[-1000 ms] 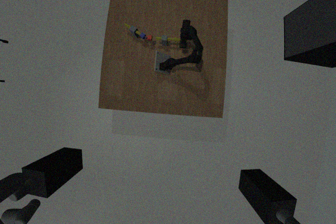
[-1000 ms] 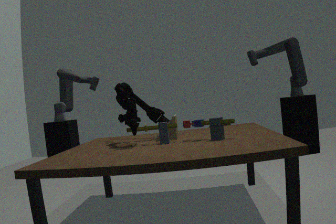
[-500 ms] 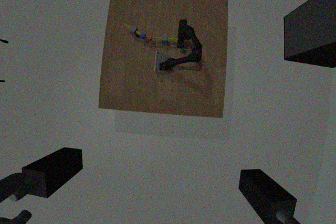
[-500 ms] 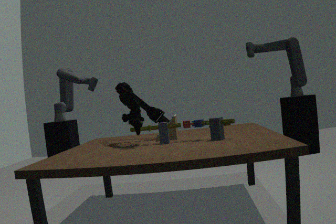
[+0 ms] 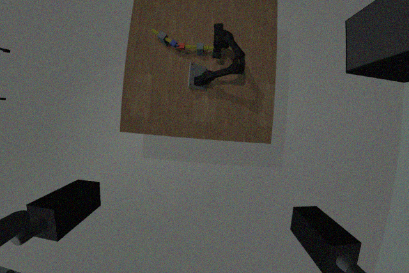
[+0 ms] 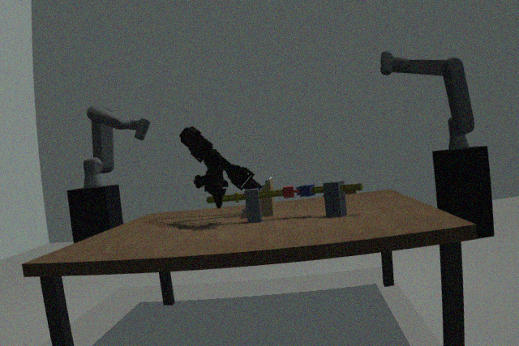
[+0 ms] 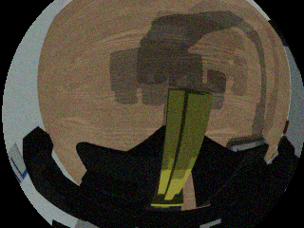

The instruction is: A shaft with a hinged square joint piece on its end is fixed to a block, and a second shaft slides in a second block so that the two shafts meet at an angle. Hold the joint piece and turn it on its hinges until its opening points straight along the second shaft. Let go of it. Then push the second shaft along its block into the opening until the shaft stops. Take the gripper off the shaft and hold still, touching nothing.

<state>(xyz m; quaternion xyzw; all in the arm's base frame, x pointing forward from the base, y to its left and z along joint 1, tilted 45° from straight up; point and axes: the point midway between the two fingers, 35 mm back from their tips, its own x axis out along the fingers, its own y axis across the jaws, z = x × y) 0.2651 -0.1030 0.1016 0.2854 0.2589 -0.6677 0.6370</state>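
Observation:
The red joint piece (image 5: pixel 181 45) (image 6: pixel 288 191) sits on the blue hinge part (image 5: pixel 173 43) (image 6: pixel 305 190) at the end of the first shaft (image 5: pixel 154 31) (image 6: pixel 353 187). That shaft is in its grey block (image 5: pixel 162 36) (image 6: pixel 334 199). The red piece points roughly along the second yellow shaft (image 5: pixel 190 46) (image 6: pixel 268 194) (image 7: pixel 178 142), whose near end meets it; how deep it sits inside cannot be told. The second shaft passes through its own grey block (image 5: pixel 200 48) (image 6: pixel 253 207). My gripper (image 5: pixel 216 48) (image 6: pixel 218 199) (image 7: pixel 177 131) is shut on this shaft near its far end, beyond that block.
My arm's base stands on a pale grey plate (image 5: pixel 191 77) close to the second block. The wooden table (image 5: pixel 158 105) (image 6: pixel 293 233) has its edges well out from the blocks. Other arms on black pedestals (image 6: pixel 461 191) (image 6: pixel 94 212) stand off the table.

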